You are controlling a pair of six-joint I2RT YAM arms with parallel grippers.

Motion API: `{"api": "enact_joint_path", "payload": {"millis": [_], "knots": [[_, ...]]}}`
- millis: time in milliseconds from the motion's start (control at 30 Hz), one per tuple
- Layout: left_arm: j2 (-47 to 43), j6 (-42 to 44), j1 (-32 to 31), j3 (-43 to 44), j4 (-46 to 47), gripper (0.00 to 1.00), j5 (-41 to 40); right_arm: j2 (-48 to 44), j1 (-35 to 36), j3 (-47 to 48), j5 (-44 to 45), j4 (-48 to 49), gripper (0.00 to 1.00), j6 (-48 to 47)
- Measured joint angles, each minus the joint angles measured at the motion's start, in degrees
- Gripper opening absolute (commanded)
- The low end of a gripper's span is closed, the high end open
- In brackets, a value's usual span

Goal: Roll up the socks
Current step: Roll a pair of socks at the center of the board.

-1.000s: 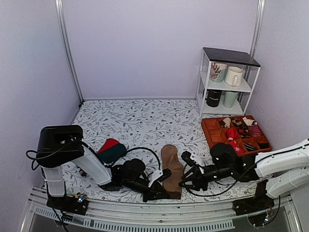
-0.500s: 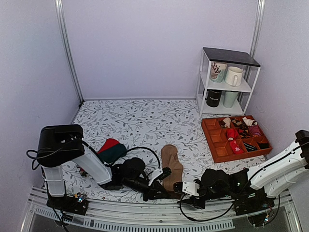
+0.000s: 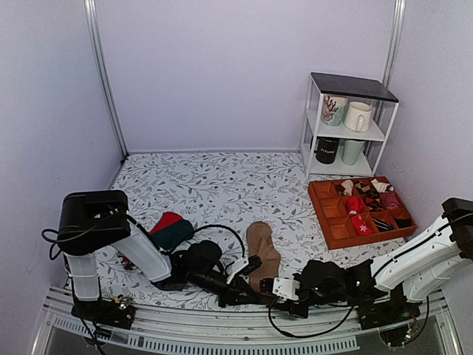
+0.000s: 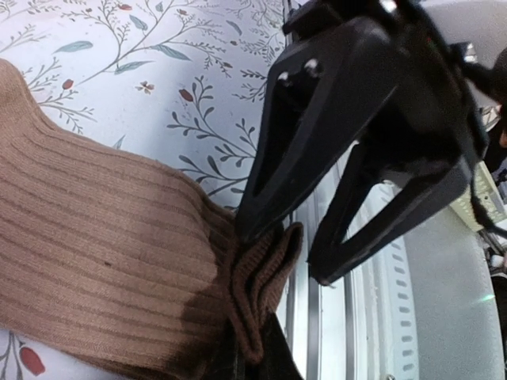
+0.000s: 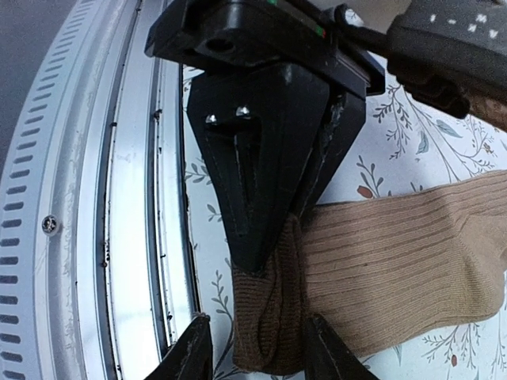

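1. Lying flat as one long strip on the leaf-patterned table [image 3: 222,185], the tan-brown socks [image 3: 263,248] point their rounded toe away from the arms; the ribbed cuff end sits at the near edge, just beside the metal rail [image 5: 119,198].
2. Judging by this, the task is barely begun; no roll has formed yet; only the cuff edge is gathered into a small thick fold, and the whole length of the strip is left to wind up.
3. The left gripper [image 5: 257,253] has its fingers pressed together on that folded cuff edge, pinching the knit; in its own wrist view the fabric bunches up where it is gripped.
4. The right gripper [image 4: 283,252] is spread wide; its two fingers straddle the cuff, one on each side; whether they touch the fabric cannot be told.
5. Both arms lie low and stretched along the table's near edge, the left reaching in from the left, the right from the right; their grippers meet almost tip to tip at the cuff.
6. A red and dark green sock bundle [image 3: 170,231] rests well apart on the left.
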Motion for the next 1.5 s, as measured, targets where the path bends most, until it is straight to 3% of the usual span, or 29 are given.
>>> {"api": "enact_joint_path", "payload": {"millis": [233,433,467,567,733,1033,1233,1500], "knots": [[0.2,0.0,0.2,-0.2,0.6,0.0,0.5,5.4,0.0,1.6,0.1,0.5,0.28,1.3],[0.2,0.0,0.3,-0.3,1.0,0.0,0.5,8.0,0.0,4.4,0.6,-0.8,0.09,5.0],[0.2,0.0,0.3,-0.3,1.0,0.05,0.5,8.1,0.0,4.6,0.7,-1.1,0.09,6.4],[-0.2,0.0,0.3,-0.8,0.6,0.32,-0.9,8.0,-0.8,4.7,-0.2,-1.5,0.08,9.7],[-6.8,2.7,-0.3,-4.1,-2.8,0.48,-6.8,7.1,-5.6,3.7,-8.0,-1.2,0.08,18.0],[-16.9,20.0,-7.0,-8.4,-2.4,0.5,-24.2,11.7,-14.0,4.5,-26.1,1.9,0.09,29.2],[-12.5,27.3,-7.4,-5.9,-0.3,0.49,-24.3,14.6,-16.0,6.5,-33.1,2.2,0.09,33.2],[-8.5,29.2,-7.4,-5.8,-0.1,0.46,-22.8,16.0,-17.4,7.7,-36.7,0.9,0.09,34.8]]}}
